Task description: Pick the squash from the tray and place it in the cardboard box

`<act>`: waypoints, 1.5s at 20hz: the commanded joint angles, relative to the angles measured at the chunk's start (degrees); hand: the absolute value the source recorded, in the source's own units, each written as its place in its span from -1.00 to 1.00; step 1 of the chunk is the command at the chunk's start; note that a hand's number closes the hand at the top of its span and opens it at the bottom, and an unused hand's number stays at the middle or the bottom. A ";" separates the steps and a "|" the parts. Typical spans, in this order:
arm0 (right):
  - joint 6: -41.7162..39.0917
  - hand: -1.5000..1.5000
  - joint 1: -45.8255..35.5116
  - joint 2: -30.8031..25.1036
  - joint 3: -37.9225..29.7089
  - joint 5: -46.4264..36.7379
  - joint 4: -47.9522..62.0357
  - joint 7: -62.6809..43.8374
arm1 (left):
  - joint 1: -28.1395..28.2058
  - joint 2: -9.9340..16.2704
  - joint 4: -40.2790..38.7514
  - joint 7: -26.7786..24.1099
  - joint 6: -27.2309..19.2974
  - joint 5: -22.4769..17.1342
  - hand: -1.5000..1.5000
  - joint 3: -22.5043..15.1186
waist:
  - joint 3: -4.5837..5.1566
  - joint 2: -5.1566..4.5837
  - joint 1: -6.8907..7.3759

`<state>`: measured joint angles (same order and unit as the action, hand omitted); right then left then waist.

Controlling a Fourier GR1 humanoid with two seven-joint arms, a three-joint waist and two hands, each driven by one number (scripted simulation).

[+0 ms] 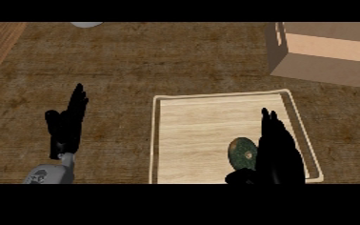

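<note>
Resting inside the pale wooden tray (169, 138), a rectangular piece with a raised rim, the round dark-green squash (242, 153) lies near the middle of its front half. Right hand (280, 155) stands just beside the squash, fingers straight, holding nothing. Left hand (67, 124) rests open on the coarse brown counter (141, 62). Farther right sits the plain cardboard box (316, 52).

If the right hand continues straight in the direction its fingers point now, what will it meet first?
The right hand points toward the far side of the tray, with the squash beside it on its left. It would probably meet the tray's far rim first; the cardboard box lies beyond. The hand's height is unclear, so it might pass over the rim.
</note>
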<state>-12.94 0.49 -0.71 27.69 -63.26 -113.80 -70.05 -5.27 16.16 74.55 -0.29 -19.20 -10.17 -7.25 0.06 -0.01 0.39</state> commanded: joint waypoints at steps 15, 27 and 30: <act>1.74 -1.00 -3.99 0.68 -1.17 1.65 9.65 -8.14 | -2.48 -3.14 -1.51 0.97 -0.55 2.41 0.00 0.56 | -0.04 -0.01 -0.40; 7.24 1.00 -6.94 0.68 1.03 -4.47 15.44 -1.96 | -0.89 -1.55 -0.06 1.06 3.33 2.53 0.00 4.29 | -0.05 0.00 -0.28; 7.38 1.00 -8.72 0.67 -0.66 -4.70 17.53 -1.28 | 0.46 -2.41 3.02 3.14 1.98 3.97 0.00 3.23 | -0.06 0.02 -0.08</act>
<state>-7.39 -3.79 -0.86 26.59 -66.76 -100.78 -63.44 -4.88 14.22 75.61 0.82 -16.74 -7.07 -3.76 0.21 0.30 0.02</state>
